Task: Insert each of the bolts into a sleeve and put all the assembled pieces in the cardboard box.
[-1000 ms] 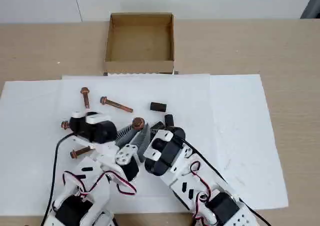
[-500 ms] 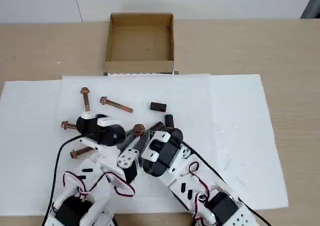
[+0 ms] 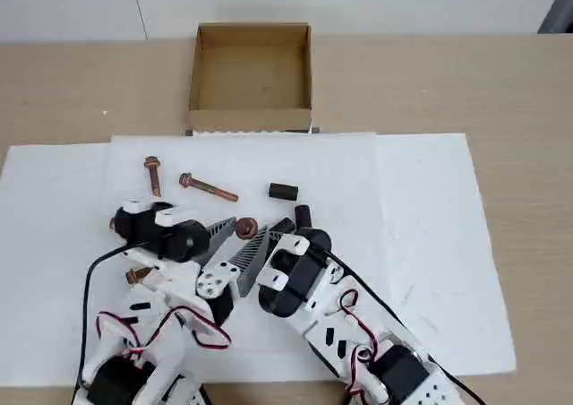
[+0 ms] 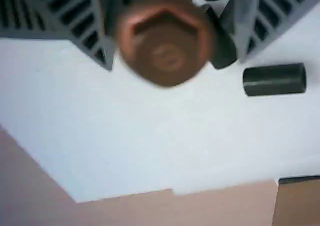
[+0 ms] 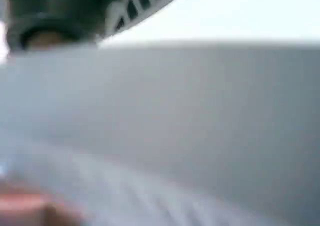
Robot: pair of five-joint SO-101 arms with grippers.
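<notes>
My left gripper (image 3: 238,234) is open around a copper bolt (image 3: 246,228), whose hex head (image 4: 167,41) sits between the grey ribbed fingers (image 4: 65,16). A black sleeve (image 3: 282,226) lies right beside that head, at the tip of my right gripper (image 3: 271,239). Two more sleeves lie on the white paper just beyond it, one (image 3: 283,191) on its side and one (image 3: 303,215) nearer. Loose bolts lie to the left: a short one (image 3: 152,174), a long one (image 3: 208,187) and one (image 3: 137,274) by the left arm. The cardboard box (image 3: 251,118) stands open at the back.
White paper (image 3: 421,226) covers the middle of the wooden table (image 3: 501,82); its right edge is bare. Both arms crowd the near centre, their cables trailing toward the front edge. The box's corner (image 4: 300,201) appears in the left wrist view.
The left arm's wrist swung right, then back left, while the bolt head stayed almost in place between the two grippers. The right arm barely moved.
</notes>
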